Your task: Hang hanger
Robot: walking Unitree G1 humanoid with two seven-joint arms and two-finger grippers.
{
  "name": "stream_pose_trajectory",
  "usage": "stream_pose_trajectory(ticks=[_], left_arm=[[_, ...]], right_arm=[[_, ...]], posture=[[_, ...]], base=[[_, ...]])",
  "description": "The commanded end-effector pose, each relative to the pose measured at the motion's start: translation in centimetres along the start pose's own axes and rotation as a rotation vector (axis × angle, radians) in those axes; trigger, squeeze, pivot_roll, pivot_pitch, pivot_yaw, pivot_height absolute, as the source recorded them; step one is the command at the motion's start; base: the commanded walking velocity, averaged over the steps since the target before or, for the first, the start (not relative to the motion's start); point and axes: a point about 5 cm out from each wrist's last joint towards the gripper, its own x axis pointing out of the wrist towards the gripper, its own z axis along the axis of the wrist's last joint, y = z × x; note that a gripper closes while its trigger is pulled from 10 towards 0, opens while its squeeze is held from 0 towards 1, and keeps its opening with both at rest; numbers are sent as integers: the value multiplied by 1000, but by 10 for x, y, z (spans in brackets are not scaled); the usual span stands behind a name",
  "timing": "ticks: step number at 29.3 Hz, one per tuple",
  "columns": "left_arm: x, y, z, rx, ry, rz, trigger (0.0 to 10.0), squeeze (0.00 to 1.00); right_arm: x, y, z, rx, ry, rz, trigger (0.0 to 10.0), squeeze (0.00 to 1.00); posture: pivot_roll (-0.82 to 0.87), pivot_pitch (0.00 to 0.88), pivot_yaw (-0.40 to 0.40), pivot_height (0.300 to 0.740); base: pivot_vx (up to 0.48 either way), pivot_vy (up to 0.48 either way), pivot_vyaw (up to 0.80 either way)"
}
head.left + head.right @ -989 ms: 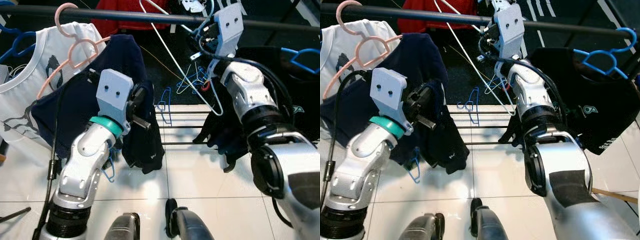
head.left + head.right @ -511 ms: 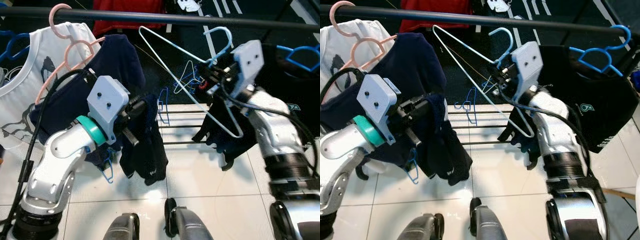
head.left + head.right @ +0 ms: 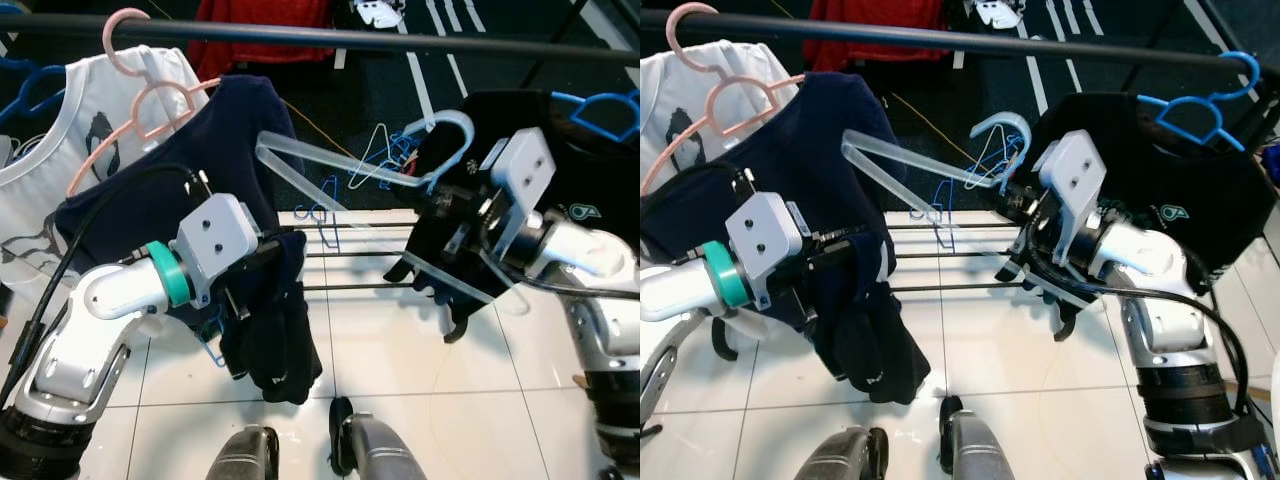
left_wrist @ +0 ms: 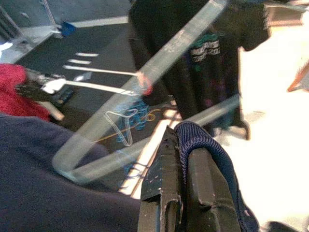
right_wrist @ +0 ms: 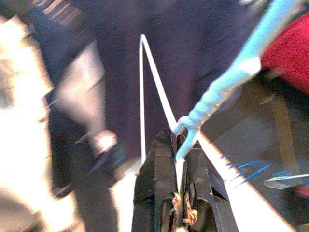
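Note:
A pale blue wire hanger is tilted almost flat below the black rail, blurred, its hook curling upward. My right gripper is shut on the hanger's neck just under the hook; it sits at mid right in the eye views. My left gripper is shut on a fold of the navy garment, which hangs down from the fingers; the wrist view shows the ribbed navy edge pinched at the fingertips. The hanger's far arm reaches toward the navy cloth.
On the rail hang a pink hanger with the navy garment, a white T-shirt behind it, and a black T-shirt on a blue hanger. Low rack bars and loose blue hangers lie below. The floor is white tile.
My right arm has come down from the rail, bringing the hanger from upright to nearly level. My left arm has lowered and drawn back with the navy garment.

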Motion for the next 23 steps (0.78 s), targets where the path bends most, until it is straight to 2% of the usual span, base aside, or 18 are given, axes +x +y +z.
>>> stream_pose_trajectory(ticks=[1,7,9,14,18,23], left_arm=[[-5,-3,-4,25,7,29,10000,0],[-12,-6,-4,34,15,12,10000,0],[-23,-7,-6,75,39,-61,10000,0],[-33,-6,-6,120,61,-140,10000,0],[-39,-3,-6,161,74,-219,10000,0],[-42,0,-6,163,80,-256,10000,0]], right_arm=[[5,18,-8,36,25,92,10000,0],[7,24,-10,45,46,133,10000,0],[5,24,-7,34,61,165,10000,0],[0,24,-5,23,82,196,10000,0],[-7,28,-5,15,106,256,10000,0],[-10,30,-5,16,123,287,10000,0]], posture=[[-56,178,-25,740],[-47,180,-32,740],[-40,185,-40,740],[-35,187,-40,740],[-37,181,-34,740],[-40,174,-31,740]], base=[[0,0,0],[0,0,0],[0,0,0],[0,0,0],[0,0,0],[0,0,0]])
